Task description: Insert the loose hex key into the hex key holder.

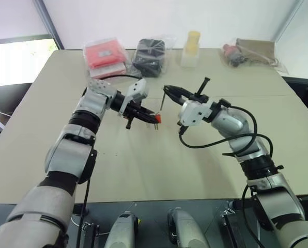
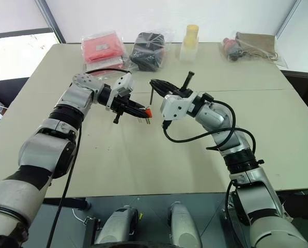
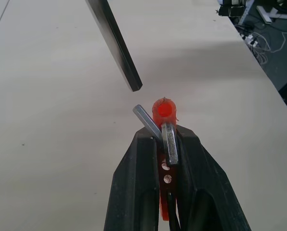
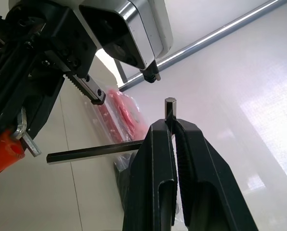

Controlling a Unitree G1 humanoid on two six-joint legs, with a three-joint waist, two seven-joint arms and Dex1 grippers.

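Left gripper [image 1: 153, 118]: clamping its two black fingers [image 3: 138, 183] fully down on the hex key holder [image 3: 163, 111], lifting it clear of the surface [image 1: 143, 165] with the orange tip pointing toward the other arm.
Right gripper [image 4: 172, 126]: pinching the loose hex key [image 4: 93, 151] at its bend, fingers closed tight; the short end is sticking up between the tips and the long shaft is reaching sideways toward the holder.
Where the key is sitting: in mid-air between the two arms, its free end hanging just beside the holder's orange tip, apart from it and not yet entering any slot.
Step in hand: lining up shaft and holder, as I am judging it; insertion is not yet starting.
Next move is calling for: a small, careful shift bringing the shaft's end squarely onto an empty slot, then a straight push while the left gripper is bracing the holder.
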